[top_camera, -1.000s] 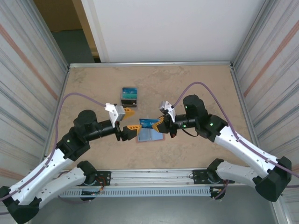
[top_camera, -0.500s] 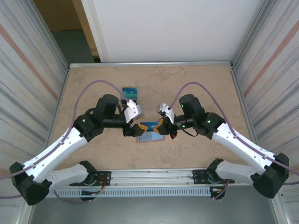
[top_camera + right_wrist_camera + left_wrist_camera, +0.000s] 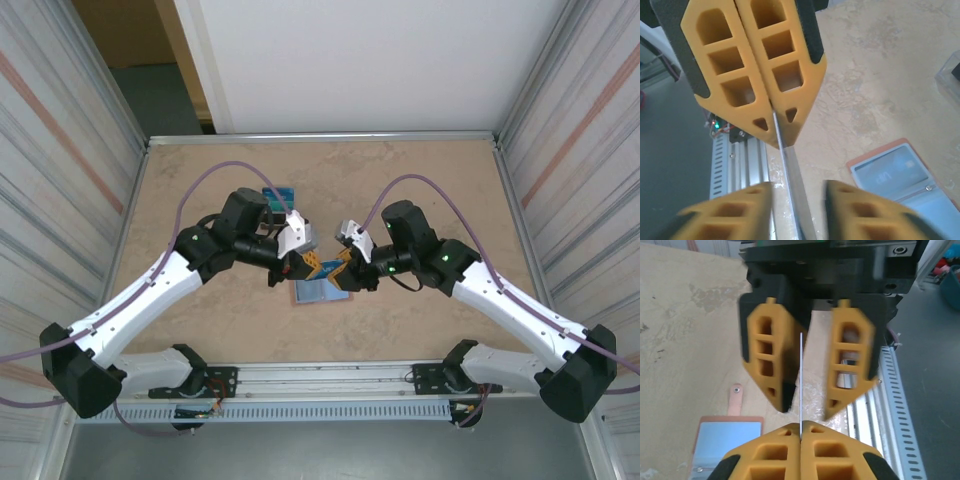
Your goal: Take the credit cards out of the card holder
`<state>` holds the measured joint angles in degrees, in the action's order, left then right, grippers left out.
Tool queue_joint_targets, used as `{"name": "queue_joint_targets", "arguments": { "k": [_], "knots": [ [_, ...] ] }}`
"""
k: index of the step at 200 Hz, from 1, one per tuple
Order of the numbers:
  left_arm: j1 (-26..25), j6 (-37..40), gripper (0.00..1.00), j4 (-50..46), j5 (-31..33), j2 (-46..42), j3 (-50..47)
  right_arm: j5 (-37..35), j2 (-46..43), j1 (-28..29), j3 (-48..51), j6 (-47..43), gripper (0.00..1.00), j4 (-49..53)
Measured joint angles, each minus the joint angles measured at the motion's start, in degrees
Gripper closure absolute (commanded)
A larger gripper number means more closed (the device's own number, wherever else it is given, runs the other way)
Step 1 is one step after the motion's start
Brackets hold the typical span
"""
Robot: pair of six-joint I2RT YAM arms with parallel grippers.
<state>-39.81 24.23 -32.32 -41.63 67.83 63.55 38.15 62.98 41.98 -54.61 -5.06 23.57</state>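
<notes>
Top external view: the left gripper (image 3: 303,264) and the right gripper (image 3: 341,272) meet nose to nose above the counter (image 3: 430,180); the card holder (image 3: 322,292) lies open and flat at 6 o'clock from that meeting point; a blue card is visible between the grippers here.

Left wrist view: the left gripper is fully closed on one credit card (image 3: 801,375), seen edge-on as a thin line running toward 12 o'clock; the right gripper's jaws stand apart, one on each side of the card; the card holder sits at 8 o'clock with its tab (image 3: 735,399) pointing to 12 o'clock.

Right wrist view: the right gripper is partly open at 6 o'clock and holds nothing; the card holder lies at 4 o'clock.

Handling: the card is probably light, thin, stiff but springy, with slick plastic faces; clamp across both flat faces near a short end, pads well onto the face.
</notes>
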Motion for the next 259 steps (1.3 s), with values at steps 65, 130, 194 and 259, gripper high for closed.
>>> {"name": "queue_joint_targets", "arguments": {
  "k": [65, 130, 194, 259],
  "knots": [
    [5.73, 6.43, 1.0, 3.48, 17.4, 4.0, 3.32, -3.82, -2.34, -3.85, 0.0, 2.95, 0.01, -0.37],
    [21.07, 18.08, 1.0, 11.69, 15.69, 16.24, 5.88, -18.99, -9.77, -4.13, -0.33, 10.58, 0.01, -1.73],
    [28.28, 28.33, 1.0, 16.02, 7.04, 26.8, 10.56, -30.47, -12.46, -4.13, -0.52, 15.58, 0.01, -1.49],
    [31.52, 35.39, 1.0, 11.19, 5.2, 40.46, 21.7, -36.52, -13.66, -4.13, -1.44, 19.28, 0.01, -0.68]
  ]
}}
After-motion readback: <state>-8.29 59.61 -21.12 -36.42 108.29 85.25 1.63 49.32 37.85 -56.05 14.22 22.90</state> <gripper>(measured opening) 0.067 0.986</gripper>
